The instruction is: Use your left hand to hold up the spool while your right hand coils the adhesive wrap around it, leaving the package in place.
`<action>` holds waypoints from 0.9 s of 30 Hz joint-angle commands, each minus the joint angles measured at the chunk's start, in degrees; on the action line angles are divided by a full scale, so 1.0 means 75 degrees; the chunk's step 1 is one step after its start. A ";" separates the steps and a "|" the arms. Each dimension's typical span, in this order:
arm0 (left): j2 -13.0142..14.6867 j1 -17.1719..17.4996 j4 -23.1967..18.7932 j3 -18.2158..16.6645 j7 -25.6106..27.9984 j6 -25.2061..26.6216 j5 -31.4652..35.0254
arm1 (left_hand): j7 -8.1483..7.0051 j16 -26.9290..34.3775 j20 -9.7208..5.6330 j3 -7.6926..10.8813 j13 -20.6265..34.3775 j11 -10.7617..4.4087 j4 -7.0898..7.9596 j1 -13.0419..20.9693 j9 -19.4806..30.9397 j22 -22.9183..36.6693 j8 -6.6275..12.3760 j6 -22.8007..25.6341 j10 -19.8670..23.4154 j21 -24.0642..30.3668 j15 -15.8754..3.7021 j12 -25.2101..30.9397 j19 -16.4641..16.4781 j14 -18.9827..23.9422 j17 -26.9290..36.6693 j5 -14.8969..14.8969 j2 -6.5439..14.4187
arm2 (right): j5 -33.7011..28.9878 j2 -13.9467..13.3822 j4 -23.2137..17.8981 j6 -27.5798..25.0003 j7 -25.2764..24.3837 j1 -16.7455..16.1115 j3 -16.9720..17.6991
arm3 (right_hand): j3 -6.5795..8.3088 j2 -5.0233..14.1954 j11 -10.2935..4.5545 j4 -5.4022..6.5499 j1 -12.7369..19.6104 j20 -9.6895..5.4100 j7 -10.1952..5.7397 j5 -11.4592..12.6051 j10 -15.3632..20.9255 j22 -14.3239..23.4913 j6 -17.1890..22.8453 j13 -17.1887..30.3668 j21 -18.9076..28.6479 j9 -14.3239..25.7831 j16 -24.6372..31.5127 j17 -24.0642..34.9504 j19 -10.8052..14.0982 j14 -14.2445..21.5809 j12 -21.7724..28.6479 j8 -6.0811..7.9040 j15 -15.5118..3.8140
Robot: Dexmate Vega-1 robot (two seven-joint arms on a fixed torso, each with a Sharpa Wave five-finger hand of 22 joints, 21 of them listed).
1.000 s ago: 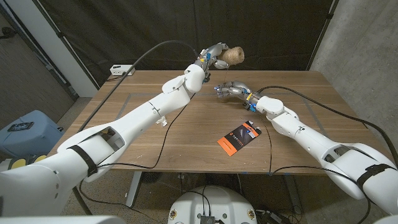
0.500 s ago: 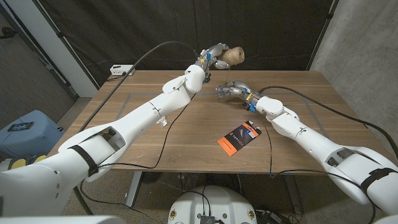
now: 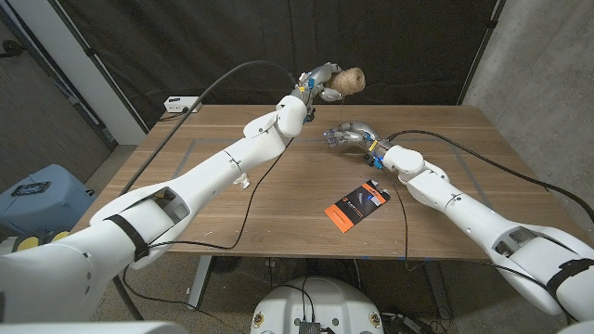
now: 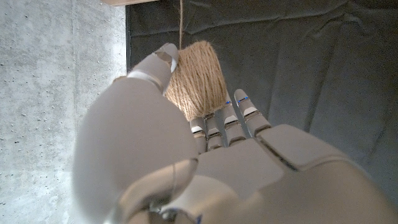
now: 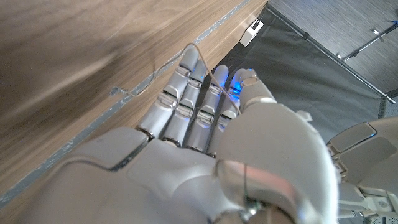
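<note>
Overhead, the left hand (image 3: 320, 82) holds the spool (image 3: 347, 82) aloft beyond the counter's (image 3: 223, 186) far edge. The right hand (image 3: 345, 135) hovers below and nearer than it, fingers curled, with the package (image 3: 357, 204) lying nearer still.

Along the left wrist, thumb and fingers (image 4: 214, 124) clasp the spool's sides; its fuzzy twine-like winding looks light, soft and grippy, best taken by the body without squeezing.

Along the right wrist, a thin strand (image 5: 202, 59) crosses the fingers (image 5: 186, 93); whether they pinch it I cannot tell. It seems limp and prone to slipping, needing gentle tension.
</note>
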 commanded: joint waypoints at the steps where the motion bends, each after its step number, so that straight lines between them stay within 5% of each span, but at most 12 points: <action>1: -0.0067 -0.0003 0.0128 -0.0025 0.0164 -0.0030 -0.0051 | 0.0096 0.0023 -0.0005 0.0143 0.0402 0.0004 0.0076 -0.0204 0.0620 0.0023 0.0277 0.0177 0.0037 -0.0002 0.0059 0.0057 -0.0053 0.0026 0.0009 0.0045 0.0277 | -0.0031 -0.0302 -0.0857 -0.0585 -0.0426 -0.0404 0.0088 | 0.0020 -0.0010 -0.0018 -0.0007 0.0082 -0.0518 0.0013 0.0041 0.0149 0.0041 0.0089 0.0011 0.0041 0.0028 0.0001 0.0005 0.0065 0.0100 0.0047 0.0031 -0.1145; 27: -0.0186 -0.0140 0.0487 0.0047 0.0306 -0.0016 -0.0069 | 0.0119 0.0070 0.0017 0.0126 0.0413 0.0040 0.0074 -0.0231 0.0610 0.0026 0.0256 0.0202 0.0040 -0.0003 0.0082 0.0045 -0.0082 0.0014 0.0047 0.0077 0.0301 | -0.0147 -0.0927 -0.2286 -0.1023 -0.0661 -0.0939 0.0239 | 0.0063 0.0065 0.0021 -0.0003 0.0175 -0.0530 0.0032 0.0033 0.0381 0.0041 0.0384 -0.0047 0.0114 0.0002 -0.0041 -0.0021 0.0176 0.0391 0.0051 0.0079 -0.1157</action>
